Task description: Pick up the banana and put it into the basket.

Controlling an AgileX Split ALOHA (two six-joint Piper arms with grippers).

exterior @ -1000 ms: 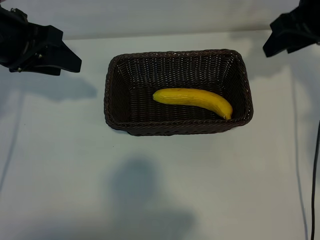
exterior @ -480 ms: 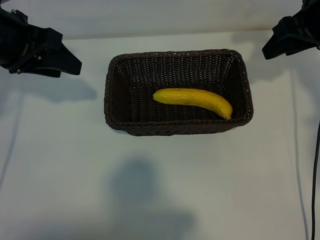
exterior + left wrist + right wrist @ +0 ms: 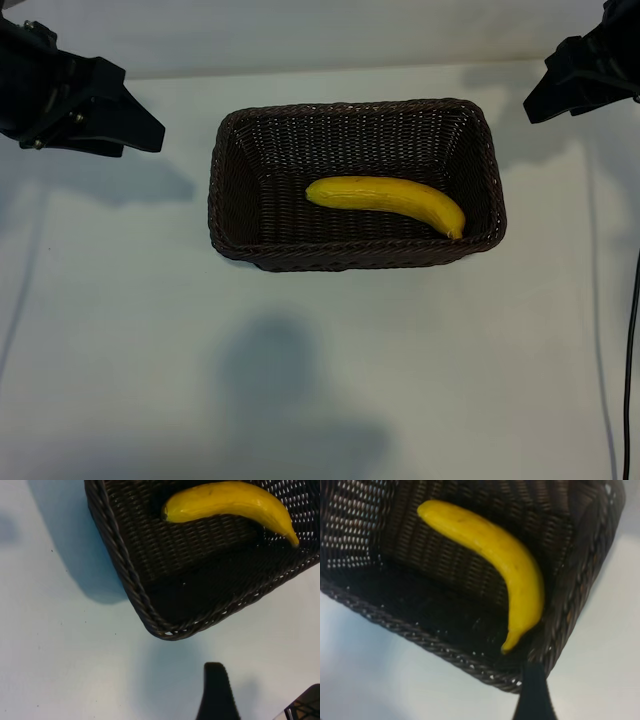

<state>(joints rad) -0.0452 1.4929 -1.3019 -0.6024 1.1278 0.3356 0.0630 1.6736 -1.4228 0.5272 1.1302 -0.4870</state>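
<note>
The banana (image 3: 385, 198) lies inside the dark woven basket (image 3: 350, 255) at the table's middle, its dark tip toward the basket's right end. Nothing touches it. My left gripper (image 3: 138, 125) hangs at the far left corner, well away from the basket, and it is open and empty. My right gripper (image 3: 548, 92) hangs at the far right corner, also open and empty. The left wrist view shows one finger (image 3: 216, 692) over bare table beside a basket (image 3: 125, 565) corner, with the banana (image 3: 230, 500) beyond. The right wrist view shows one finger (image 3: 534, 695) near the basket (image 3: 420, 637) rim and the banana (image 3: 495, 550).
The white table (image 3: 300, 380) spreads wide in front of the basket and on both sides. A dark cable (image 3: 630, 330) runs down the right edge. A soft shadow (image 3: 280, 390) falls on the table near the front.
The right arm has shifted very slightly at its far corner. The left arm has shifted very slightly too. Banana and basket have not moved.
</note>
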